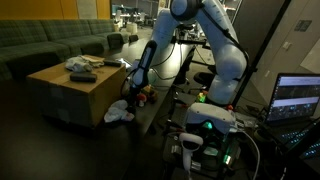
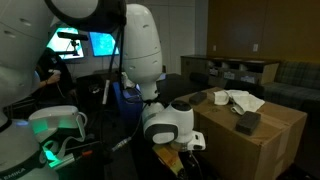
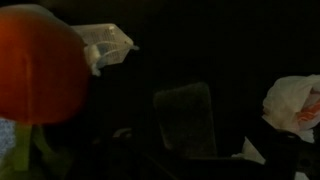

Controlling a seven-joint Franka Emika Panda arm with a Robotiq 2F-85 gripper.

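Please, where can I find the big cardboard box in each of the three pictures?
In an exterior view: the cardboard box stands at the left middle, with the tool low beside its right-hand end.
In an exterior view: the box fills the lower right corner, behind the arm.
Wrist view: the box is not recognisable; the picture is too dark.
Shared landmark: the white crumpled sheet on the box top.

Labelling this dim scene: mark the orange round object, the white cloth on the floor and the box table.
orange round object (image 3: 35, 65), wrist view, middle of its lit face.
white cloth (image 1: 118, 112), an exterior view, middle of the heap.
box table (image 1: 65, 100), an exterior view, bare side wall.
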